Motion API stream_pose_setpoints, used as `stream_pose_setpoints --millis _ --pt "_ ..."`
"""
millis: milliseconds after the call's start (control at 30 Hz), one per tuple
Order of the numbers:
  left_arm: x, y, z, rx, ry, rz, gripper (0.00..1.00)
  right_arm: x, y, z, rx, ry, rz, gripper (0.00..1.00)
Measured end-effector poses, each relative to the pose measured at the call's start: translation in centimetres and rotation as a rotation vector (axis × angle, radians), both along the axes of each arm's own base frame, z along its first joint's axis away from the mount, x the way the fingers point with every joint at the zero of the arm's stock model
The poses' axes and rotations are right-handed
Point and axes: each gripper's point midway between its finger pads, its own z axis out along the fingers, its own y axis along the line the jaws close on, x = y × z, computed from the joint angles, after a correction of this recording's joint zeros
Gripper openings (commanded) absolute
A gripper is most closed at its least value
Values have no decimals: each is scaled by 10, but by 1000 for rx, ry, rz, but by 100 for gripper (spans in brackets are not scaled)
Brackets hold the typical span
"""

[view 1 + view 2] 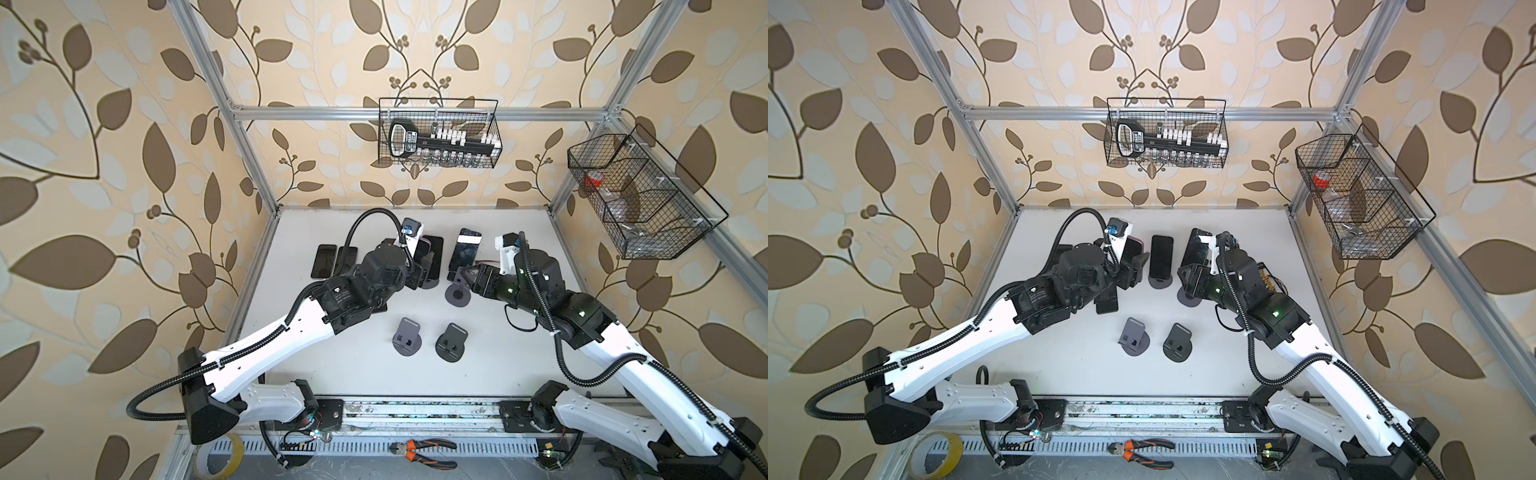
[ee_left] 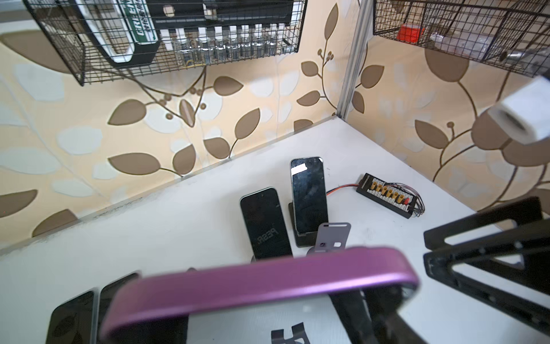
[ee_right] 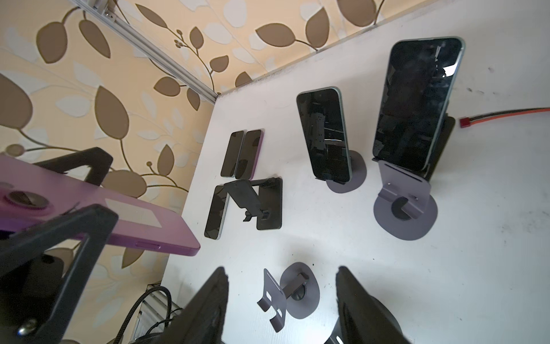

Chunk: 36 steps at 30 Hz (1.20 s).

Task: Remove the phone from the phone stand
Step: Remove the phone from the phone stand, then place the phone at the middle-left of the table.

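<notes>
My left gripper (image 1: 1136, 264) is shut on a purple phone (image 2: 259, 283), gripping it across its width. It holds the phone tilted in the air above the black phone stand (image 3: 268, 205). That stand's hooks (image 2: 290, 332) are bare just under the phone. My right gripper (image 3: 280, 269) hovers to the right of it in a top view (image 1: 467, 276). Its jaws stand a little apart with an empty grey stand on the table seen between them. Two more dark phones (image 3: 324, 134) (image 3: 416, 101) lean upright on their own stands behind.
Three empty grey stands (image 1: 407, 338) (image 1: 451, 343) (image 1: 457, 293) stand mid-table. Flat phones (image 1: 324, 262) lie at the left, and another (image 3: 215, 211) lies beside the black stand. A connector board (image 2: 387, 193) with wires sits at the back right. Wire baskets (image 1: 440, 133) (image 1: 636, 199) hang on the walls.
</notes>
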Motion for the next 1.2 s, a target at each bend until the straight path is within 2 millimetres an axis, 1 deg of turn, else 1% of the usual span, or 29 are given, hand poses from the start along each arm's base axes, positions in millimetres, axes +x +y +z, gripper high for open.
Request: stream_pose_setpoints --millis 200,433,567,600,633,733,900,1033,1200 --pt "-13 29 -7 57 22 42 55 -3 29 7 -3 -28 65 59" --pt "-29 68 -11 105 32 106 55 -16 73 14 -33 -86 177 59" --pt "-37 87 -18 135 58 146 53 -24 99 18 -56 -123 239 59" --pt "-39 92 -20 143 68 160 54 -26 106 18 -58 -132 256 59" --pt "-40 97 -22 151 77 177 56 -28 112 17 -62 -136 271 59" --pt "-44 112 -32 175 118 231 56 -31 126 12 -72 -137 301 59" --pt "-50 133 -46 189 169 297 55 -37 143 2 -89 -129 335 59" --pt "-55 149 -52 198 202 339 54 -42 150 7 -67 -143 351 59" --pt "-58 168 -57 200 234 382 54 -50 157 9 -48 -142 368 58"
